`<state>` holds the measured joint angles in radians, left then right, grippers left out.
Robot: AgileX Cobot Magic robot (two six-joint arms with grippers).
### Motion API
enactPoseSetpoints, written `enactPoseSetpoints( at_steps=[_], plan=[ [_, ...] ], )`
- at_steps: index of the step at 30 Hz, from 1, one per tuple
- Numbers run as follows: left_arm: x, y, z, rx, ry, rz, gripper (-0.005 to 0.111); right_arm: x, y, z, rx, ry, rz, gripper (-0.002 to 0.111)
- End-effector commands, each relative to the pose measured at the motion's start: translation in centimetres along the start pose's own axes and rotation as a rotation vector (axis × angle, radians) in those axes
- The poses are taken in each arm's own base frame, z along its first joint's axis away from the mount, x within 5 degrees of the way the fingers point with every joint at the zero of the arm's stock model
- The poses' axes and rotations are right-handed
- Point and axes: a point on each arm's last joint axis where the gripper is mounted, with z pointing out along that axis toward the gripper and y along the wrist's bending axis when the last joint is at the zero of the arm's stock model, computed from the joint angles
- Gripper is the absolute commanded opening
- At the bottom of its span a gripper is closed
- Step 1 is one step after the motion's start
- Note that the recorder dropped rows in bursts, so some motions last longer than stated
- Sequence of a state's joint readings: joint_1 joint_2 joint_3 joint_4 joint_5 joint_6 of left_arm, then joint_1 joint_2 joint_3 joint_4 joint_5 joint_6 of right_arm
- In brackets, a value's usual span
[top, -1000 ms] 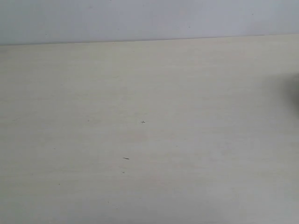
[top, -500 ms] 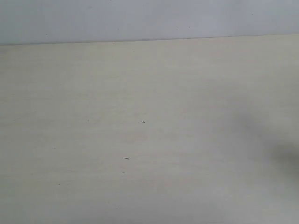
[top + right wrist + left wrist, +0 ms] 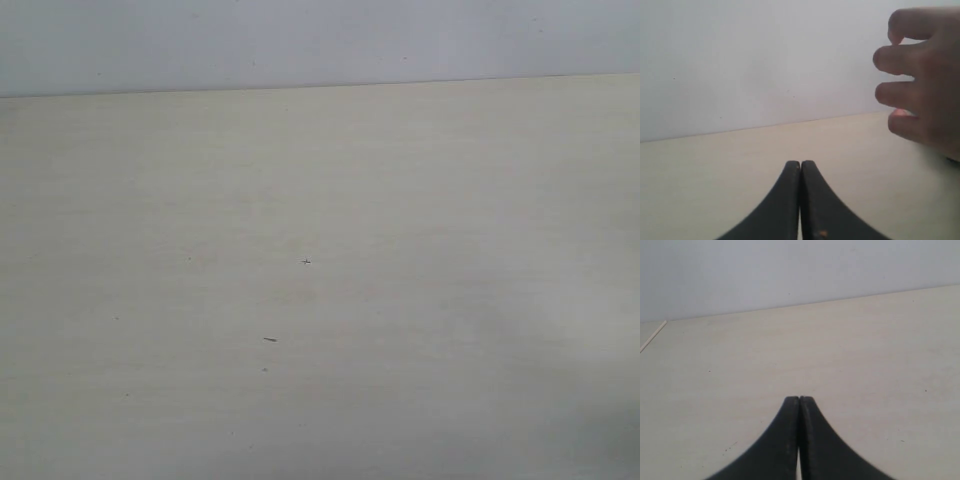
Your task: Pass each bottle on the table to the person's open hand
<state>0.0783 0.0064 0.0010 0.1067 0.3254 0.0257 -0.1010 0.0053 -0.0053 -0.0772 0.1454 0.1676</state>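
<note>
No bottles in any of my three views, so I can't say where they are: off-camera or already handed over, can't tell which. The exterior view gives me only the bare table [image 3: 320, 200], a few dark specks [image 3: 306, 261] and the wall [image 3: 300, 40] behind; neither arm shows there. Left gripper [image 3: 799, 400] sits well above the table, jaws pressed together, nothing between them. Right gripper [image 3: 800, 164] is the same, tips touching and holding nothing. The person's hand [image 3: 925, 80] shows only on the right wrist camera, off to one side of that gripper and above the table, fingers partly curled (can't see the palm, so I won't call it open). My read: we're between handovers or finished, with no grasp in progress. The next move needs a target first, so I'd want a bottle in frame before moving either arm. Then spread the jaws on whichever arm is nearer, approach the body below the cap, and deliver only once that hand is flat and steady.
</note>
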Motion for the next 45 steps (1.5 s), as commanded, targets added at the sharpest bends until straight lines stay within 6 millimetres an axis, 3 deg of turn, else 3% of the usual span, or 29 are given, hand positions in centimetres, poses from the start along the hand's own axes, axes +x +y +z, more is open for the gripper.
enactPoseSetpoints(
  at_steps=[1, 4, 21, 29, 40, 45],
  plan=[
    [-0.09, 0.02, -0.06, -0.003, -0.011, -0.008, 0.001, -0.49, 0.17, -0.04, -0.028, -0.067, 0.275, 0.000],
    [-0.09, 0.02, -0.06, -0.003, -0.011, -0.008, 0.001, -0.59, 0.20, -0.04, -0.037, -0.076, 0.380, 0.000],
    [-0.09, 0.02, -0.06, -0.003, -0.011, -0.008, 0.001, -0.57, 0.19, -0.04, -0.036, -0.075, 0.375, 0.000],
    [-0.09, 0.02, -0.06, -0.003, -0.011, -0.008, 0.001, 0.03, 0.07, -0.01, -0.008, -0.013, 0.102, 0.000],
    [-0.09, 0.02, -0.06, -0.003, -0.011, -0.008, 0.001, 0.05, 0.09, -0.01, -0.011, -0.011, 0.126, 0.000],
    [-0.09, 0.02, -0.06, -0.003, -0.011, -0.008, 0.001, 0.05, 0.09, -0.01, -0.010, -0.011, 0.043, 0.000]
  ],
)
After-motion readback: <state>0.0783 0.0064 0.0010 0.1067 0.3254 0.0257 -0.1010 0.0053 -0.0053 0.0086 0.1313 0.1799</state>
